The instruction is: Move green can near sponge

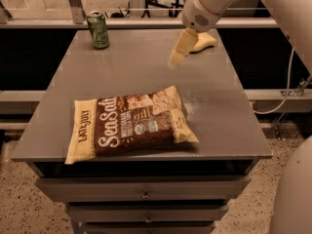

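The green can [98,29] stands upright at the far left corner of the grey table [229,116]. The pale yellow sponge [204,42] lies at the far right of the table, partly hidden behind the arm. My gripper [178,51] hangs above the back of the table, just left of the sponge and well to the right of the can. It holds nothing that I can see.
A large brown-and-cream chip bag [129,123] lies flat at the front middle of the table. Drawers [146,194] sit under the tabletop. A metal rail [146,21] and a dark gap run behind the table. A cable [287,89] hangs at the right.
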Motion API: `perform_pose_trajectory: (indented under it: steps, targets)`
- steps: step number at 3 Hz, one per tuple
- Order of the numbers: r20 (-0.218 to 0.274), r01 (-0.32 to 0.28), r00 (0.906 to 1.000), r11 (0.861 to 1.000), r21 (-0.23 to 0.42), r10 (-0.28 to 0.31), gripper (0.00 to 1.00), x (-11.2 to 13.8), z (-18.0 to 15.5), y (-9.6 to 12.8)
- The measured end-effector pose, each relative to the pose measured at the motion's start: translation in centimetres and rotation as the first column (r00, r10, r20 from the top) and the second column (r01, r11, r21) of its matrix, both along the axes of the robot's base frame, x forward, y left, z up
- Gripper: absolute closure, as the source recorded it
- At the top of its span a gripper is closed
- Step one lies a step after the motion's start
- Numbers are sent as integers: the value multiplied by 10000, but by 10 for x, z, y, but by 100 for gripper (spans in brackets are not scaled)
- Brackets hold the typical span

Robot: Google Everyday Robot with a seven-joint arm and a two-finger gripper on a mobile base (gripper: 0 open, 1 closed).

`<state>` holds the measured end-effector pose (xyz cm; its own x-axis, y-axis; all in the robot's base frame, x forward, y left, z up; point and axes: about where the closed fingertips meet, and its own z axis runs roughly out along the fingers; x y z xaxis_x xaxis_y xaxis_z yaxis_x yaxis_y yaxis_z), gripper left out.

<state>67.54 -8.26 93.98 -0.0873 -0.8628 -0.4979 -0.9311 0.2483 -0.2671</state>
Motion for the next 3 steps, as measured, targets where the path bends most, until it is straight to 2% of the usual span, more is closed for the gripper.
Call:
perform_pose_trajectory:
  steps: [1, 2, 3]
  targets:
    - [260, 191, 9994, 9947, 1009, -219, 0, 20, -14, 20]
    - [661, 460, 9957, 9668, 2514, -646, 0, 69, -27, 52]
    - [790, 828, 9898, 9304, 3571, -1184, 0, 110, -24, 87]
